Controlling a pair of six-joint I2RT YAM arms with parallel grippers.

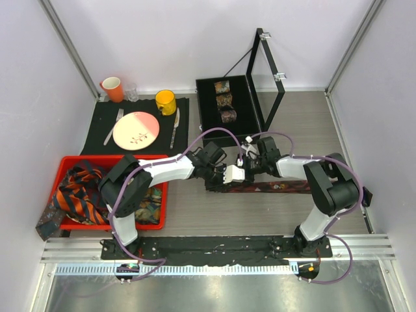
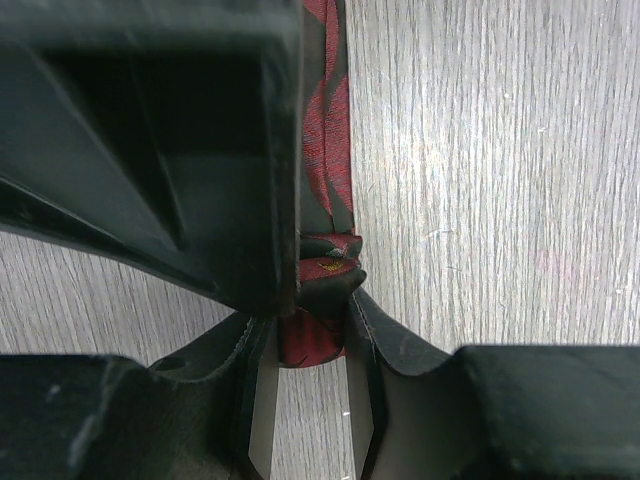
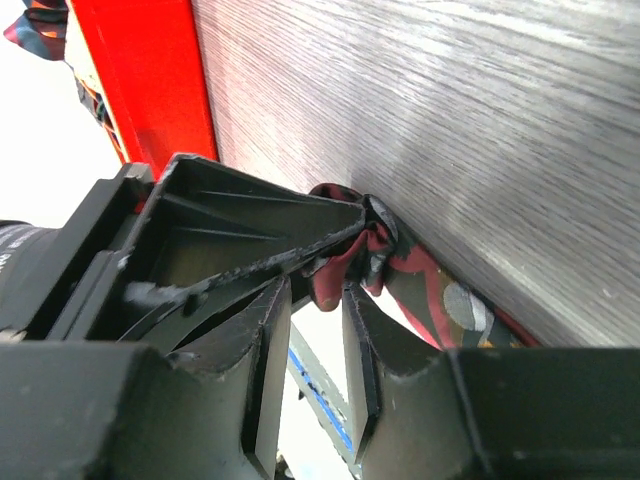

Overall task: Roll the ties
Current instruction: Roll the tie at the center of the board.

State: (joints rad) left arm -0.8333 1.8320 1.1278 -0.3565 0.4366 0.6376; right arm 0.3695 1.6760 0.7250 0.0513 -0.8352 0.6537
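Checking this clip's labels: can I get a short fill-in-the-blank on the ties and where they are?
The black box holds ___ rolled ties.
The striped ties lie in a ___ bin.
The left gripper and right gripper meet at a dark red tie lying on the ___.
Missing words: three; red; table.

One tie [image 1: 286, 187] on table [image 1: 260, 221] centre; bin [image 1: 114, 160] left, case [image 1: 244, 104] behind.

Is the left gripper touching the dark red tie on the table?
Touching. The left wrist view shows the dark red tie squeezed between the fingers of the left gripper, its folded end bunched at their tips.
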